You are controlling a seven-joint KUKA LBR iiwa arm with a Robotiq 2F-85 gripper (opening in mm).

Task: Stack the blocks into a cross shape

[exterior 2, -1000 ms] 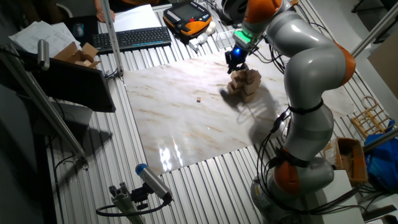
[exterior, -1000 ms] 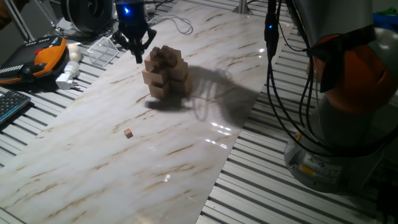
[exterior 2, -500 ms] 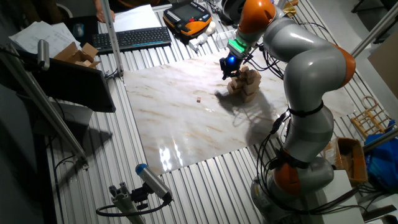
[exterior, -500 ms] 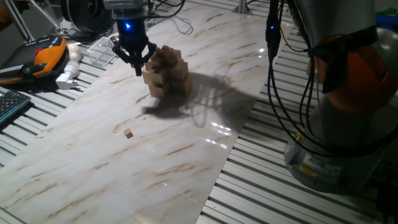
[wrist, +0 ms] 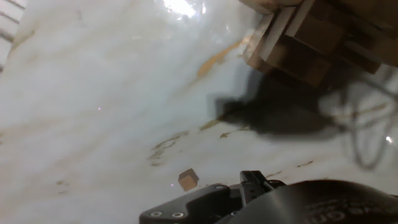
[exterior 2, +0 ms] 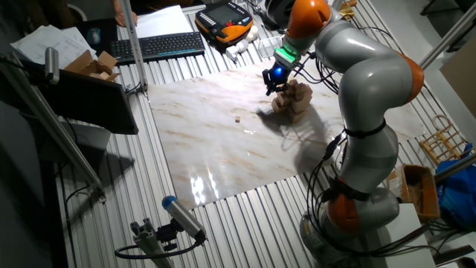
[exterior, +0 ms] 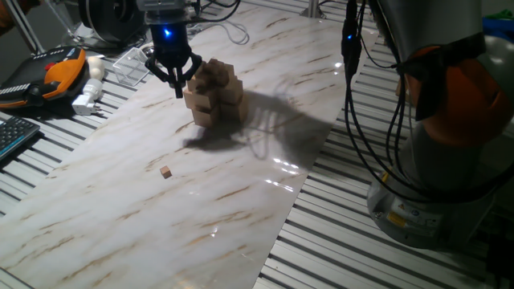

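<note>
Just beside your black two-finger gripper (exterior: 177, 83) stood the tiered cross-shaped pile of light-tan wooden cubes (exterior: 214, 94), apparently nearly built; one tiny light-tan wooden block (exterior: 165, 172) lay loose on the white marbled board (exterior: 241, 201), well apart. Your gripper hung pointing downward, fingers narrowly parted, seemingly empty.

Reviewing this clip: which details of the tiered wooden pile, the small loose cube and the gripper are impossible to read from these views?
- Gripper: whether the jaws hold anything is too small to tell in both fixed views; the hand view shows only dark housing.
- Tiered pile of light-tan wooden cubes: its top is cut off by the hand view's upper edge; its far side is hidden in one fixed view, and the arm crowds it in the other.
- Tiny light-tan wooden cube: blurred in the hand view, a speck elsewhere.
</note>
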